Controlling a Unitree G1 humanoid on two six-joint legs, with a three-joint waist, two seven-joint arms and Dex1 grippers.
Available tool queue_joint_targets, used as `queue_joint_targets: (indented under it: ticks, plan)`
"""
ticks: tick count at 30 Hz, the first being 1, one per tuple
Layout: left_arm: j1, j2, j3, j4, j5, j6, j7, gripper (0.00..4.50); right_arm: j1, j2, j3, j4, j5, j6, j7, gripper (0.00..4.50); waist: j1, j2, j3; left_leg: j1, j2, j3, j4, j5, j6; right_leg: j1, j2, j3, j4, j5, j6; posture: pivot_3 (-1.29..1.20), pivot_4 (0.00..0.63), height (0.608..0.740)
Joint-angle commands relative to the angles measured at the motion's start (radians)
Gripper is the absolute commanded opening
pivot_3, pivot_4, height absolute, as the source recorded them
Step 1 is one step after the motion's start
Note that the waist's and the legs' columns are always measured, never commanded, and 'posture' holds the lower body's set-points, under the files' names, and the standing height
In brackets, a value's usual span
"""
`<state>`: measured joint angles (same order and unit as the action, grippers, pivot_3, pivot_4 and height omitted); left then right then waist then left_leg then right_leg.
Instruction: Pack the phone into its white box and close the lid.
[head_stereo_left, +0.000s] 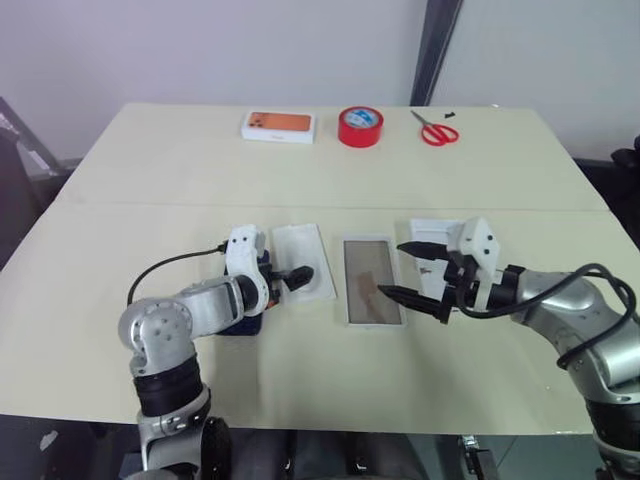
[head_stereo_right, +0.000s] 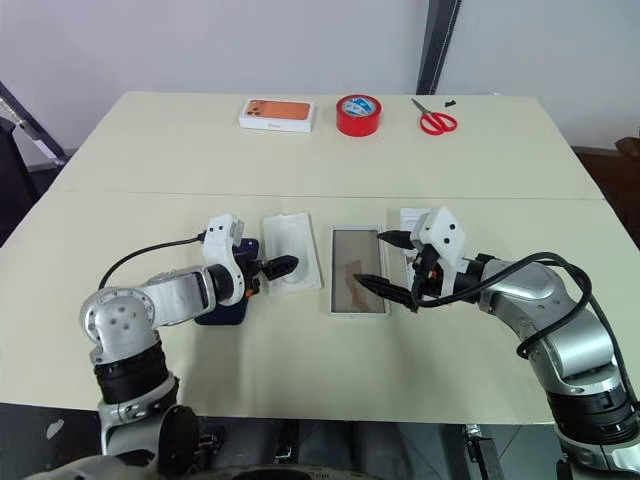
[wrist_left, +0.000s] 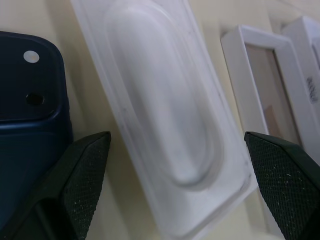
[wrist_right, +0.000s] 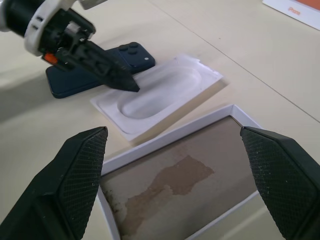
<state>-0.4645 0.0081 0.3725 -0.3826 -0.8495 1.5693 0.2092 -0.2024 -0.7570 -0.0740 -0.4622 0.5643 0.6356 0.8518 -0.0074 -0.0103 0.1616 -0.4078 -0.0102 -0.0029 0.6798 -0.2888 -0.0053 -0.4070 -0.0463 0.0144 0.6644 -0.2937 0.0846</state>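
The dark navy phone (head_stereo_left: 243, 322) lies flat on the table, mostly hidden under my left wrist; its camera corner (wrist_left: 30, 95) sits just beside one left finger. My left gripper (head_stereo_left: 290, 278) is open and hovers low over the white insert with the oval recess (head_stereo_left: 303, 262). To the right lies the white box (head_stereo_left: 372, 280), tan floor up and empty. My right gripper (head_stereo_left: 398, 270) is open above the box's right rim, holding nothing. The lid (head_stereo_left: 432, 232) lies behind it, partly hidden by the gripper.
At the table's far edge stand a white box with an orange picture (head_stereo_left: 279, 125), a red tape roll (head_stereo_left: 360, 126) and red scissors (head_stereo_left: 436, 130). A black cable loops from my left arm over the table (head_stereo_left: 170, 262).
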Motion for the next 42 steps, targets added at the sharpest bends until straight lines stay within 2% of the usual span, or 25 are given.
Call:
queue_joint_targets:
  ticks: [1, 4, 11, 12, 21, 24, 28, 31, 38, 42]
  plan:
    - [-0.034, -0.063, 0.054, 0.037, 0.052, 0.026, 0.026, 4.5, -0.004, 0.003, -0.005, -0.054, 0.019, -0.014, 0.005, 4.45, 0.002, 0.0, 0.0, 0.0, 0.0, 0.0, 0.0, 0.0, 0.0, 0.0, 0.0, 0.0, 0.0, 0.0, 0.0, 0.0, 0.15, 0.729]
    - [-0.061, -0.125, 0.118, 0.057, 0.084, 0.04, 0.036, 3.68, 0.005, -0.002, -0.006, -0.07, 0.022, -0.01, 0.007, 4.5, 0.005, 0.0, 0.0, 0.0, 0.0, 0.0, 0.0, 0.0, 0.0, 0.0, 0.0, 0.0, 0.0, 0.0, 0.0, 0.0, 0.15, 0.729]
    - [-0.092, -0.147, 0.174, 0.077, 0.148, 0.045, 0.026, 0.2, 0.02, -0.006, -0.004, -0.09, 0.024, -0.005, 0.002, 4.5, 0.019, 0.0, 0.0, 0.0, 0.0, 0.0, 0.0, 0.0, 0.0, 0.0, 0.0, 0.0, -0.001, 0.0, 0.0, 0.0, 0.15, 0.729]
    - [-0.098, -0.145, 0.179, 0.078, 0.152, 0.045, 0.021, 0.04, 0.023, -0.007, -0.001, -0.094, 0.023, -0.004, 0.002, 4.5, 0.02, -0.001, 0.0, 0.0, 0.0, 0.0, 0.001, 0.0, 0.0, 0.0, 0.0, 0.0, -0.001, 0.0, 0.0, 0.0, 0.15, 0.729]
    - [-0.175, -0.152, 0.328, 0.063, 0.101, 0.045, -0.056, 0.04, 0.04, -0.087, 0.109, -0.136, -0.048, -0.017, 0.064, 4.5, 0.019, -0.001, 0.001, -0.001, 0.0, 0.0, 0.0, 0.0, 0.0, 0.0, 0.0, 0.0, -0.001, 0.0, 0.0, 0.0, 0.15, 0.729]
    - [-0.186, -0.108, 0.342, 0.062, 0.074, 0.045, -0.071, 0.04, 0.043, -0.131, 0.195, -0.129, -0.132, -0.045, 0.087, 4.5, 0.019, -0.002, 0.001, -0.001, 0.0, 0.0, 0.0, 0.0, 0.0, 0.0, 0.0, 0.0, -0.001, 0.0, 0.0, 0.0, 0.15, 0.729]
    - [-0.178, -0.05, 0.345, 0.065, 0.036, 0.045, -0.084, 0.04, 0.017, -0.135, 0.303, -0.066, -0.251, -0.094, 0.092, 4.5, 0.017, -0.002, 0.001, 0.0, 0.0, 0.0, 0.0, 0.002, -0.005, 0.0, 0.0, 0.0, -0.001, 0.0, 0.0, 0.0, 0.15, 0.729]
    - [-0.172, -0.014, 0.349, 0.061, 0.015, 0.045, -0.083, 0.0, -0.021, -0.106, 0.393, 0.006, -0.348, -0.143, 0.091, 3.59, 0.017, -0.002, 0.001, 0.0, 0.0, 0.0, 0.0, 0.003, -0.007, 0.0, 0.0, 0.0, -0.001, 0.0, 0.0, 0.0, 0.15, 0.729]
    - [-0.18, 0.019, 0.376, 0.064, -0.001, 0.045, -0.071, 0.0, -0.087, -0.034, 0.46, 0.021, -0.401, -0.158, 0.111, 0.05, 0.018, -0.002, 0.001, 0.0, 0.0, 0.0, 0.0, 0.004, -0.008, -0.001, 0.0, 0.0, -0.001, 0.0, 0.0, 0.0, 0.15, 0.729]
    - [-0.191, 0.014, 0.392, 0.062, -0.02, 0.045, -0.062, 0.0, -0.127, 0.008, 0.489, 0.025, -0.429, -0.159, 0.113, 0.05, 0.018, -0.002, 0.001, -0.001, 0.0, 0.0, 0.0, 0.004, -0.008, -0.001, 0.0, 0.0, -0.001, 0.0, 0.0, 0.0, 0.15, 0.729]
